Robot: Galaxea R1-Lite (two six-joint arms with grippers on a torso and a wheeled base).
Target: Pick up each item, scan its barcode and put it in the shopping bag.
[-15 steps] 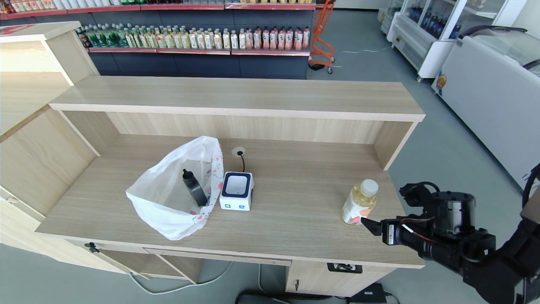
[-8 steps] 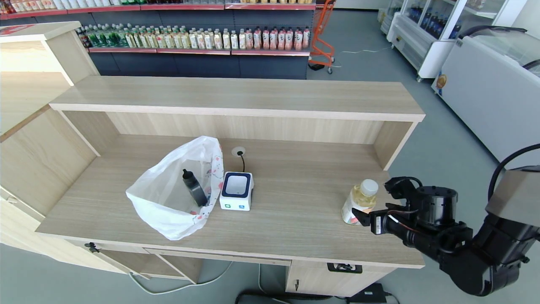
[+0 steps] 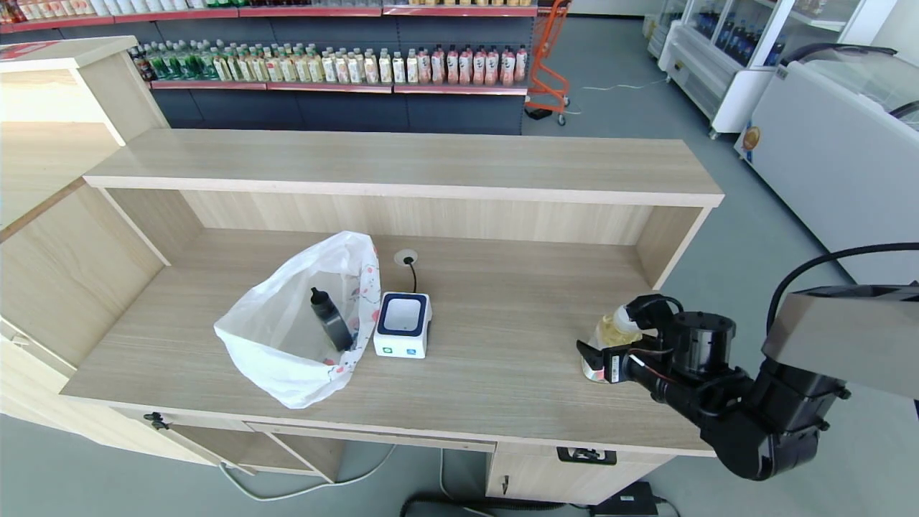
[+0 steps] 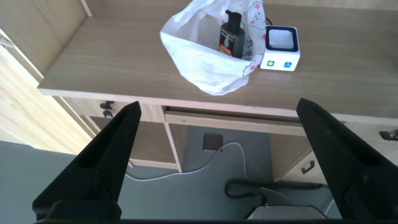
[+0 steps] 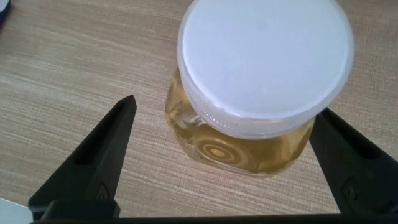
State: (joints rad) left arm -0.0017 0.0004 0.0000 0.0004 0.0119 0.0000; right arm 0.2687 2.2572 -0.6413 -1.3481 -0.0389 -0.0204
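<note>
One move — right gripper (image 3: 605, 334) nearer, flanking bottle (image 5: 264, 59)

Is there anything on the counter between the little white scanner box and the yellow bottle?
No. In the head view, the stretch of wooden counter between the scanner and the bottle is bare.

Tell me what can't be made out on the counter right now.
- Yellow drink bottle: head view, label mostly hidden behind the right gripper; no barcode visible.
- Same bottle, right wrist view: its white cap covers the label.
- Dark bottle: head view, base hidden by the shopping bag folds.
</note>
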